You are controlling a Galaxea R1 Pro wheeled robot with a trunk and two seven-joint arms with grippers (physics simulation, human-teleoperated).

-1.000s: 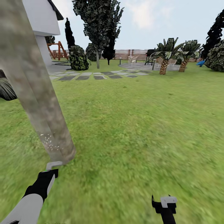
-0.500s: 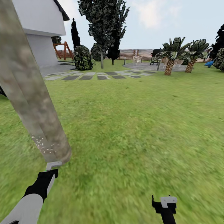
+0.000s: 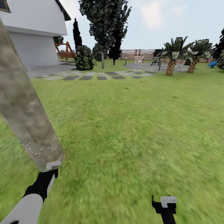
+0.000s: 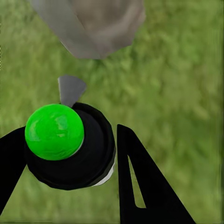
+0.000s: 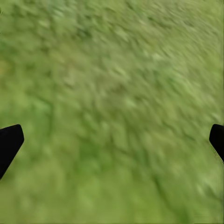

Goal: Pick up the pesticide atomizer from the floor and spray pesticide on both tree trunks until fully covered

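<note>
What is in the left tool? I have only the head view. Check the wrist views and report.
Observer: The left tool grips the pesticide atomizer, a black bottle with a round green cap.
Operator: Tell me where its nozzle points.
Observer: The grey nozzle points toward the base of the tree trunk, with grass showing between them.
Operator: Now report the right tool.
Observer: The right tool has its fingers spread wide, with nothing between them but the grass beyond.
</note>
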